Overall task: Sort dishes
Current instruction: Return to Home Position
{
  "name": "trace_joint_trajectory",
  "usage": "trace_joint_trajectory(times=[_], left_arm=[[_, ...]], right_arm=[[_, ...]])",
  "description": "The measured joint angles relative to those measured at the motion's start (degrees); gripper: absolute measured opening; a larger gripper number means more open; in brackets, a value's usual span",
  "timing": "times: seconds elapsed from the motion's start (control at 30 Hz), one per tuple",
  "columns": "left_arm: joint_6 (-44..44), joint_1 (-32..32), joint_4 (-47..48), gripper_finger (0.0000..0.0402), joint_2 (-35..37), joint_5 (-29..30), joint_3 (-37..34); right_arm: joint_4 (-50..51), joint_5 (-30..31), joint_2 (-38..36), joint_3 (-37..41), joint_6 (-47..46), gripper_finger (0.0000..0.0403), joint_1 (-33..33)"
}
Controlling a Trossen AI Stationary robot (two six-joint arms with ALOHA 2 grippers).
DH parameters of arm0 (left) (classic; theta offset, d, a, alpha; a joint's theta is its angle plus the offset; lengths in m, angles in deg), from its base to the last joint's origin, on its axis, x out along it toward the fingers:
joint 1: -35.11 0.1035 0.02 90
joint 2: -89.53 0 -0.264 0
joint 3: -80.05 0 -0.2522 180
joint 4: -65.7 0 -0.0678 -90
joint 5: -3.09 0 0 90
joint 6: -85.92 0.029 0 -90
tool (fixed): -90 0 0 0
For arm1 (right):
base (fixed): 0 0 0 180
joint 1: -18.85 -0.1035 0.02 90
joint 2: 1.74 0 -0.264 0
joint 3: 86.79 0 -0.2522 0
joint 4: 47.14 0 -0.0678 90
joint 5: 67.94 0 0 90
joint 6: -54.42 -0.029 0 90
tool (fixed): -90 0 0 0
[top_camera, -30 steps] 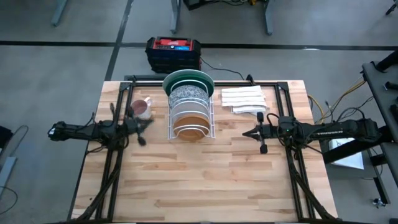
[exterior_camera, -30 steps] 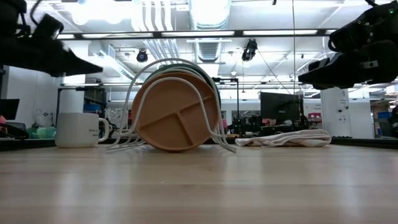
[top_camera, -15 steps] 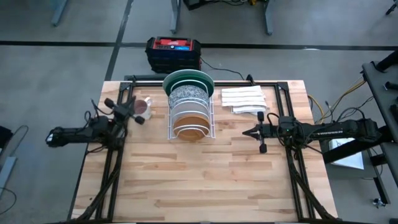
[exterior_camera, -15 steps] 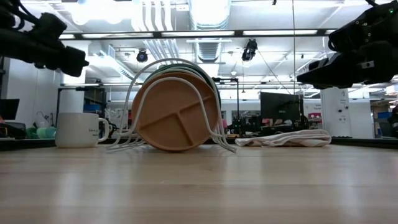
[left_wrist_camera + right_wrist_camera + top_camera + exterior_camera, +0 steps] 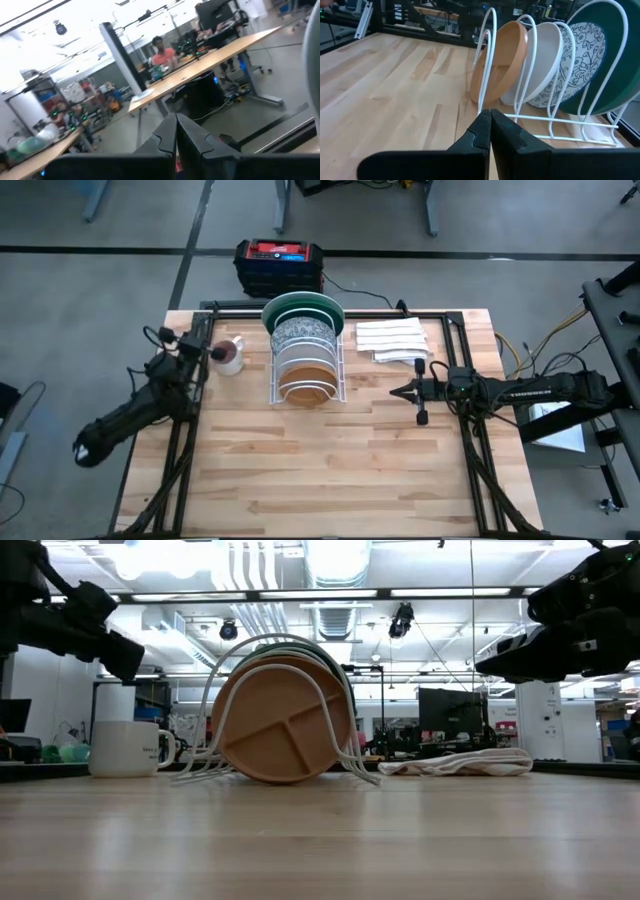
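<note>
Left gripper fingers together, empty, raised just beside the mug. Right gripper fingers together too, empty, hovering right of the wire rack, pointing at it. Rack holds all four upright, front to back: tan-brown plate, white plate, speckled plate, green plate. Folded cloths near the right gripper.
</note>
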Motion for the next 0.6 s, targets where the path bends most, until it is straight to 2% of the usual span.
trace_joint_trajectory(times=[0.3,0.43,0.53,0.6], left_arm=[[-5.83,23.21,-5.25,0.0000,-10.03,-26.26,0.01],[-9.07,29.81,-10.45,0.0000,-16.34,-27.91,0.00],[-9.09,31.85,-14.06,0.0000,-20.86,-31.11,0.00],[-9.28,31.85,-15.27,0.0000,-23.24,-29.14,0.02]], right_arm=[[0.04,0.00,0.02,0.00,1.58,0.0000,-0.02],[0.65,-0.01,0.04,-0.02,1.12,0.0000,-0.02],[0.68,-0.02,0.07,-0.02,1.15,0.0000,-0.02],[0.70,-0.02,0.07,-0.02,1.22,0.0000,-0.02]])
